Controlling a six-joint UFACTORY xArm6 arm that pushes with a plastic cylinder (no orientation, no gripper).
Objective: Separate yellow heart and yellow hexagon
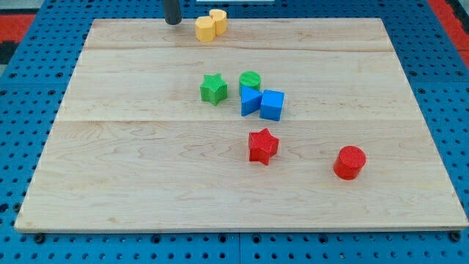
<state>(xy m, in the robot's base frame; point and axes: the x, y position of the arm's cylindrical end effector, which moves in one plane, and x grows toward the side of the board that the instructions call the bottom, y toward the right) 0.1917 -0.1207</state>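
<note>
Yellow heart and yellow hexagon: two small yellow plastic blocks, touching, at the top edge of the wooden board, a little left of centre. The left one (pixel 206 29) has flat facets and I take it for the hexagon; the right one (pixel 218 20) sits slightly farther back and I take it for the heart, though its shape is hard to make out.
Nearest block: a red plastic cylinder (pixel 349 162), alone toward the view's bottom right.
Next: a red plastic star (pixel 263 145), left of the cylinder and well apart from it.
Middle cluster: a blue plastic cube (pixel 272 105) touching a blue plastic triangular block (pixel 250 100), with a green plastic cylinder (pixel 250 79) just behind them; a green plastic star (pixel 213 89) stands near, to the left.
Board: pale wooden table top (pixel 132 161) on a blue perforated base (pixel 22 110).
My tip: the dark rod's lower end (pixel 172 22) rests at the top edge, just left of the yellow pair, near but not touching.
Gripper state: there is none; the arm ends in a bare rod, holding nothing.
Why placed so: judging by position, the tip stands level with the pair to push one block off the other.
Task progress: not yet done; the yellow blocks touch.
Risk: a push from the left may drive both along together.
</note>
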